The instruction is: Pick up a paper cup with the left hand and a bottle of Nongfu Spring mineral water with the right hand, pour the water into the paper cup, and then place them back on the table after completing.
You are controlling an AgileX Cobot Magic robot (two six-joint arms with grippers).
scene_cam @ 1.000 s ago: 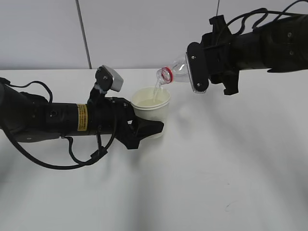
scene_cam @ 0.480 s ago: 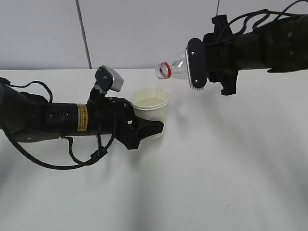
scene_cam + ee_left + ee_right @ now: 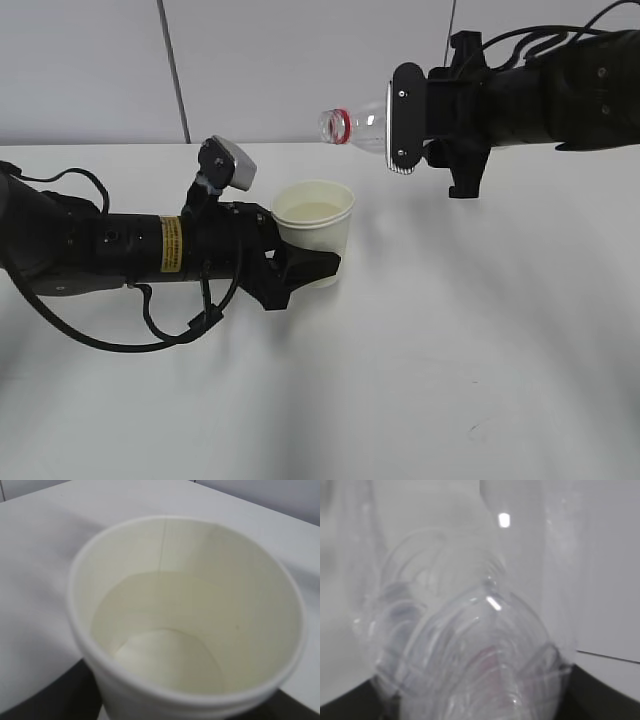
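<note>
Bottle is in the right gripper, clamped round the body, long axis approx horizontal, red-ringed neck pointing left toward the cup. Mouth sits above the right part of the cup rim, clear of it; no stream visible. Cup is upright, gripped at the side by the left gripper, held just above the table AFAICT. Water partway up inside. Next move presumably set-downs: bottle needs righting first, cup goes straight down. Hidden: bottle base behind gripper plate, label not readable, one left jaw behind the cup, cup base contact unclear.
</note>
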